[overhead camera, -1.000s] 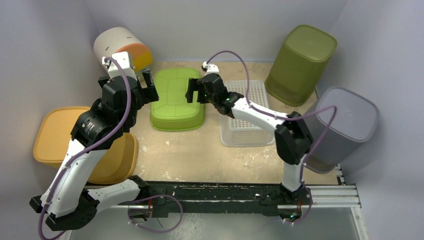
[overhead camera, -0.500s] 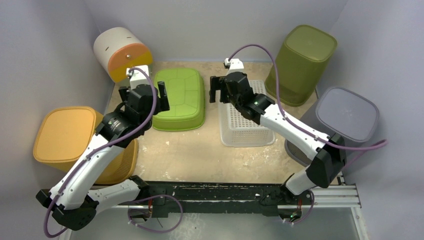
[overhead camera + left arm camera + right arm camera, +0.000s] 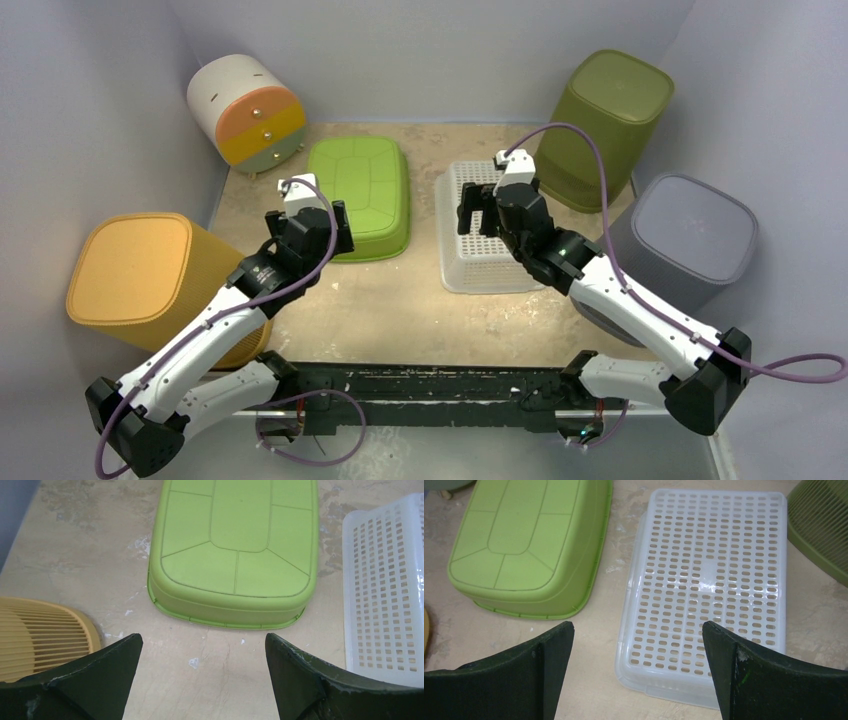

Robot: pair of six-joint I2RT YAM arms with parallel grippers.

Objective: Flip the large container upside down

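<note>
Both jaws stand wide open and hold nothing; the lime-green container (image 3: 365, 190) lies bottom-up on the worktop (image 3: 400, 300), just left of the white basket (image 3: 480, 268).

The right jaws hang above the basket itself, over its far half. The left jaws hang to the left of the basket, over the near left corner of the container. A narrow strip of worktop shows between container and basket. The basket also lies with its perforated bottom up. An olive bin (image 3: 600, 120) stands behind the basket to the right, a grey bin (image 3: 692, 230) is to its right, and a yellow bin (image 3: 130, 265) is far to its left, past the container.
</note>
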